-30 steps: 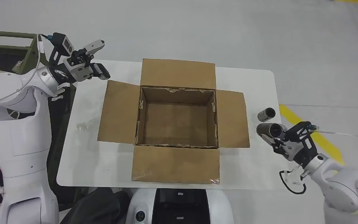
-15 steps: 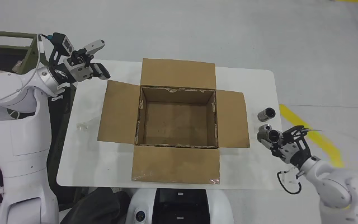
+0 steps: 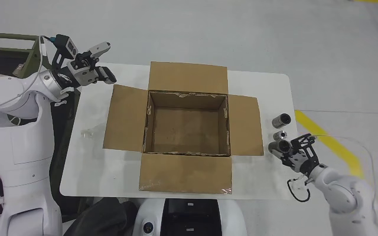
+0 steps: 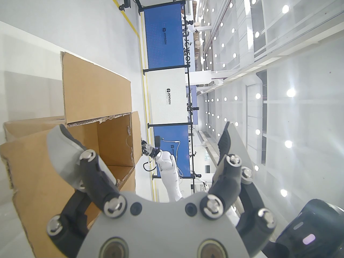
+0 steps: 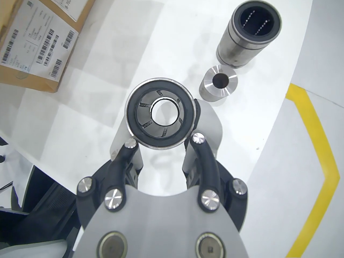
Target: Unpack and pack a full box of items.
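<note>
The right claw [image 5: 161,135] is clenched on a bearing sleeve [image 5: 161,114], a ringed metal cylinder, over the right end of the white surface [image 5: 150,41]. Just beyond it is a small steel bushing [image 5: 218,83], and farther back a second bearing sleeve [image 5: 248,32] stands on its end. The cardboard box [image 3: 124,118] sits mid-surface with its four flaps spread open. The left claw [image 3: 97,59] is released, fingers wide, at the far-left corner, apart from the box.

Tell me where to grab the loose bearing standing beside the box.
Probably the steel barrel of the loose bearing mid-length, between its two grooves, from above. It stands on its end, so the round wall is free to pinch. Mind the small sleeve close beside it.
</note>
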